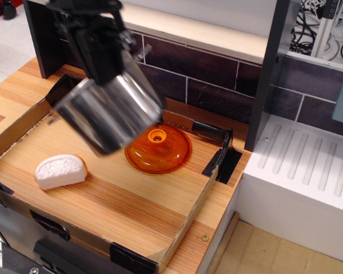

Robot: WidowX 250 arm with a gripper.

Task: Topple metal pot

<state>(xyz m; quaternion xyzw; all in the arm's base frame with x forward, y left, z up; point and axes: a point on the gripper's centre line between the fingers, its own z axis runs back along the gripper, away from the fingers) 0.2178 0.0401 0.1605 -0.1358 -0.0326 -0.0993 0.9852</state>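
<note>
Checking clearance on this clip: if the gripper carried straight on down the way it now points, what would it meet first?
The gripper points down and is hidden behind the tilted metal pot it seems to carry. Straight below, the pot's base would likely meet bare wooden tray floor, between the white domed piece and the orange lid. Depth is uncertain.

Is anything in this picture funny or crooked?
Yes. The metal pot is up in the air, tipped on a slant with its base toward the camera, held by the end effector instead of standing on the wooden tray. The orange lid sits alone on the tray, covering nothing.
</note>
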